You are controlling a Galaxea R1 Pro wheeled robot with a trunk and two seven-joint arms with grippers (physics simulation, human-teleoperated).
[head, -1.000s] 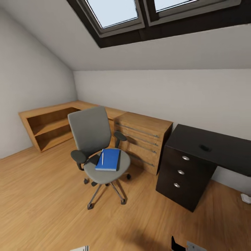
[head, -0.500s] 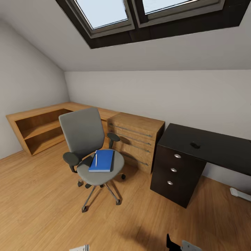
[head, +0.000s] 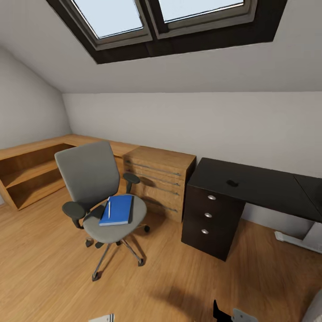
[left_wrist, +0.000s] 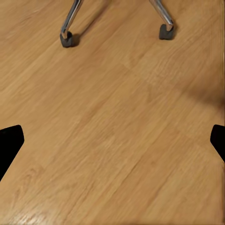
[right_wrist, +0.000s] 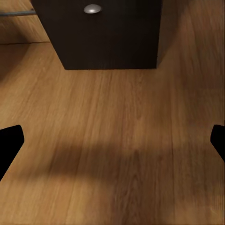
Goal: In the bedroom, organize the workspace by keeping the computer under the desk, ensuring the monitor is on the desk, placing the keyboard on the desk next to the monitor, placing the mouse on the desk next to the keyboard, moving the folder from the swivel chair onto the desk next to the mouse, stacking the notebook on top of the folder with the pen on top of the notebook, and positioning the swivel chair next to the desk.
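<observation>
Head view: folder [head: 117, 209] with pen [head: 109, 209] lies on the swivel chair [head: 100, 197], awaiting transfer to the desk [head: 250, 185]; notebook perhaps hidden beneath. Both grippers [left_wrist: 112, 145] [right_wrist: 112, 145] hang spread, empty.

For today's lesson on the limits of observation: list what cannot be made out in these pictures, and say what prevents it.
- Small dark object on the glossy black desk, head view: too small to identify.
- Thin dark notebook, head view: a dark edge beside the bright blue folder on the grey swivel chair; too little shows.
- Pale thing under the desk: cut off by the picture's edge.
</observation>
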